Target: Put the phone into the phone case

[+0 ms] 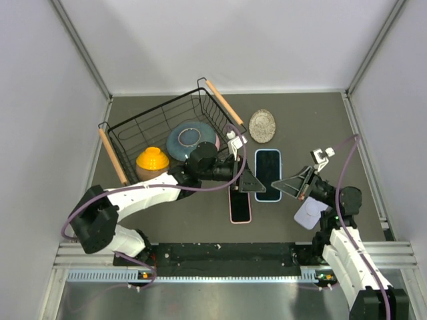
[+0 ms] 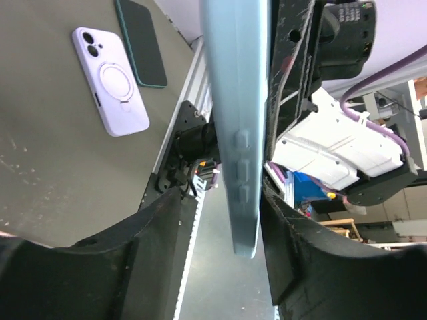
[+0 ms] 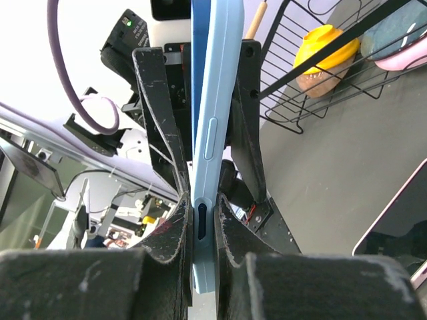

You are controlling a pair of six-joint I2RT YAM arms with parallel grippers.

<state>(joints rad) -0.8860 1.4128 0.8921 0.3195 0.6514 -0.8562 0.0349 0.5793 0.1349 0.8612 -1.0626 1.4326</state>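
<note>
A light blue phone case [image 1: 268, 175], dark face up, hangs flat above the table between both arms. My right gripper [image 1: 283, 187] is shut on its right edge; in the right wrist view both pads [image 3: 175, 220] press the case [image 3: 212, 133] at its port end. My left gripper [image 1: 257, 181] is open around the opposite edge. In the left wrist view the case [image 2: 233, 133] lies against one finger [image 2: 287, 233], with a gap to the other. A pink-rimmed phone [image 1: 240, 203] lies screen up on the table below my left gripper. A phone sits inside the blue case.
A lilac case [image 1: 308, 215] with a ring lies by my right arm, a dark teal-rimmed phone [image 2: 140, 40] beside it. The wire basket [image 1: 133, 127] at back left holds an orange bowl [image 1: 152, 160] and a blue plate [image 1: 190, 140]. A speckled beige dish [image 1: 262, 125] sits behind.
</note>
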